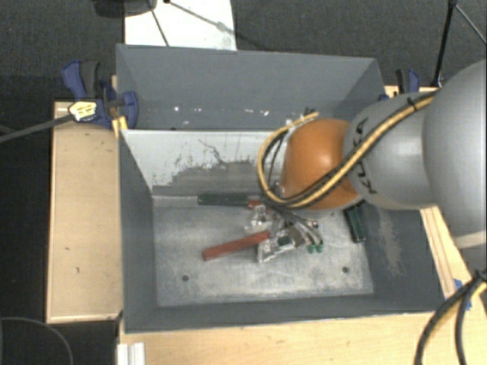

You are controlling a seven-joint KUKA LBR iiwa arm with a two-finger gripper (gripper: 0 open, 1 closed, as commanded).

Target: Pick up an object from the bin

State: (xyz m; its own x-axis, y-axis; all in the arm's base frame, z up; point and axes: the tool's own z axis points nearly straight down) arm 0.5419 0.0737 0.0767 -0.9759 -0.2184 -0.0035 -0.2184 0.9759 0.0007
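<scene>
Rig: the arm reaches in from 3 o'clock. Its orange wrist cover [316, 162] hangs over the right half of the bin [251, 90].
End effector: the end effector [268, 238] is low over the bin floor, just right of the floor's centre, at the right-hand end of a red-brown stick [228, 249].
End effector state: cannot tell whether it is open or closed. The metal parts and the stick's end overlap too closely to separate.
Task thing, location: the red-brown stick lies flat on the floor, from the centre out towards 8 o'clock. It is apart from the walls.
Task thing, long axis: it runs close to the 9-to-3 line, tipped slightly. The free end points between 8 and 9 o'clock. The other end points between 2 and 3 o'clock and meets the end effector.
Other contents: a dark green stick [224, 200] lies along the foot of the back wall at 11 o'clock, parallel to that wall. A short dark piece [354, 223] lies at 3 o'clock near the right wall. Both are apart from the red-brown stick.
Progress (judged): the approach looks done, with the end effector down at the stick. No lift is evident, as the stick looks to rest on the floor along its length.
Remaining (judged): confirm a grip on the stick's end, then raise it clear of the bin.
Risk (judged): a grip at the end rather than the middle may let the free end droop or swing on lifting.
</scene>
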